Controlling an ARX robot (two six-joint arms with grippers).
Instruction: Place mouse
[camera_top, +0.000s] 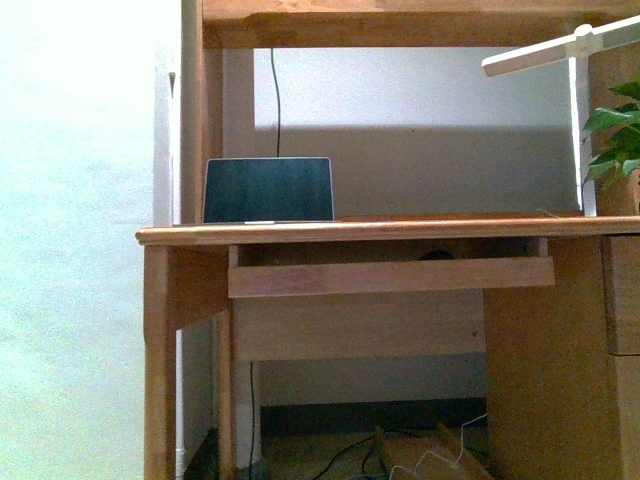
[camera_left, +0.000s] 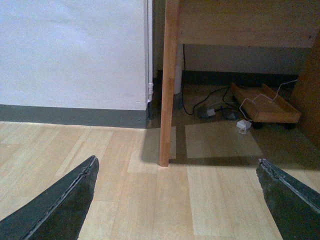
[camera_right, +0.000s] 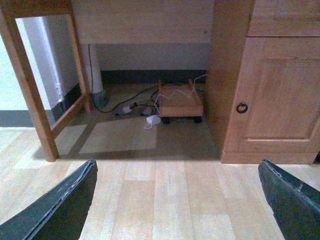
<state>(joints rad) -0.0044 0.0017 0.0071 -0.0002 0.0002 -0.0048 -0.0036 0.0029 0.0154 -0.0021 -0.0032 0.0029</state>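
Both arms hang low, outside the front view, their wrist cameras aimed across the floor (camera_left: 125, 200) at the foot of the desk (camera_right: 235, 100). The left pincer (camera_left: 176, 160) and right pincer (camera_right: 177, 162) gape wide and hold nothing; only their dark fingertips show, cut off by the frame. The mouse (camera_top: 436, 254) is a dark hump on the pull-out tray (camera_top: 390, 276) under the surface (camera_top: 400, 229). It is mostly hidden behind the tray's front rail, so its long axis and heading cannot be told.
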